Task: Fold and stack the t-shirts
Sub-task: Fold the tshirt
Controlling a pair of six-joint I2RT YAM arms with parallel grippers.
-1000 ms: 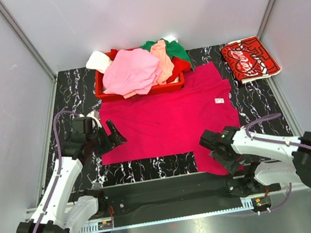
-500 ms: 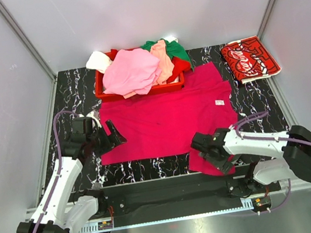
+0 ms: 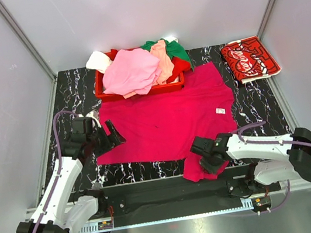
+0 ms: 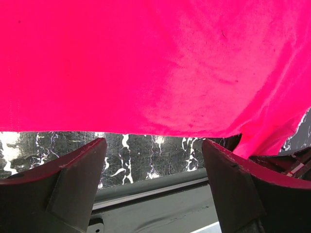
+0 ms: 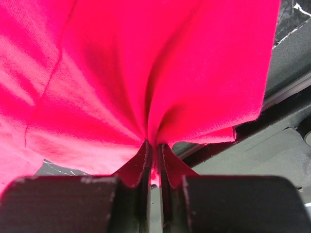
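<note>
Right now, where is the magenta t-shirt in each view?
Top external: magenta t-shirt spread mid-table, its near corner pinched by the right gripper.
Left wrist: t-shirt fills the upper half.
Right wrist: t-shirt fills most, a fold between the fingers.
Shared landmark: black marbled tabletop.

From my station I see the bench as a black slab veined with white. A red plastic basket sits on it at the far side, left of centre, with its long side parallel to the back wall. Pale grey panels close in the left and right sides too, and an aluminium post slants up each rear corner. Along the near edge lies a black mounting plate, with a silvery toothed strip just in front of it.
</note>
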